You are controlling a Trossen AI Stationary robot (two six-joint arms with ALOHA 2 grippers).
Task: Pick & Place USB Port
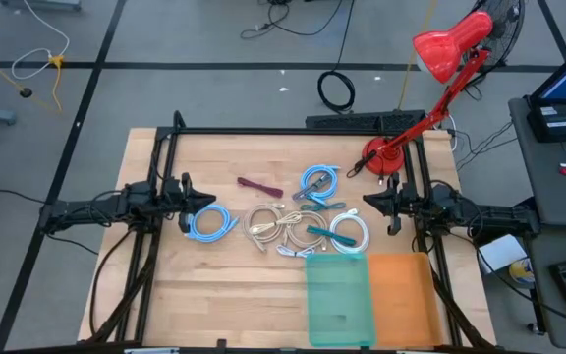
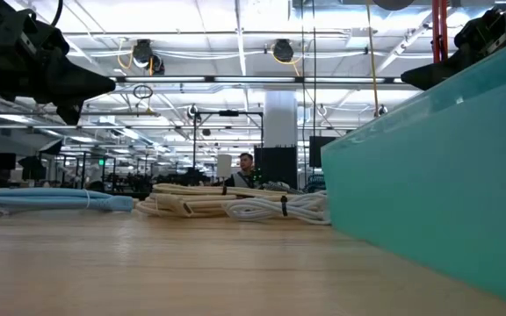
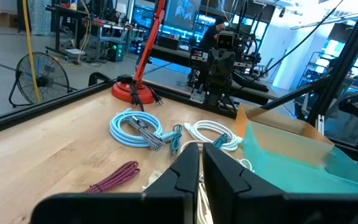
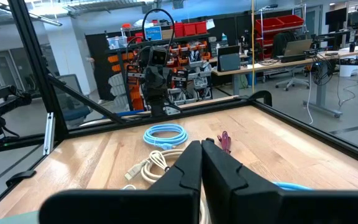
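High view: my left gripper [image 1: 187, 193] sits at the table's left-middle edge, my right gripper [image 1: 371, 202] at the right-middle edge, both w/ fingers pressed together & holding nothing. Wrist views confirm: left fingers [image 3: 185, 171] closed w/ only a thin seam, right fingers [image 4: 191, 163] the same.

No readable writing or brand marks on any cable, bin or lamp; too small to tell.

Task items = coiled USB cables in frame centre on the light wooden tabletop [image 1: 224, 285]. Light-blue coiled cable [image 1: 209, 224] lies just beside my left gripper, centre-left. Cream/beige coiled cables [image 1: 273, 224] sit dead centre, partly overlapping. White coiled cable w/ a separate teal bundled cable across it is right of centre, near my right gripper. Second blue coil w/ a separate grey bundled cable across it lies above centre. Short maroon braided cable [image 1: 259, 186] lies straight, apart from the rest, upper centre.

Translucent teal plastic bin [image 1: 340, 300] is at lower centre-right, touching an orange bin [image 1: 403, 295] on its right side. Red desk lamp [image 1: 438, 59] stands at the table's upper right corner.

Low view: teal bin wall [image 2: 446, 184] fills the right; cream coils [image 2: 191, 204] & light-blue coil [image 2: 51, 200] lie flat at mid-frame. A person [image 2: 246, 167] shows far off in the room behind.
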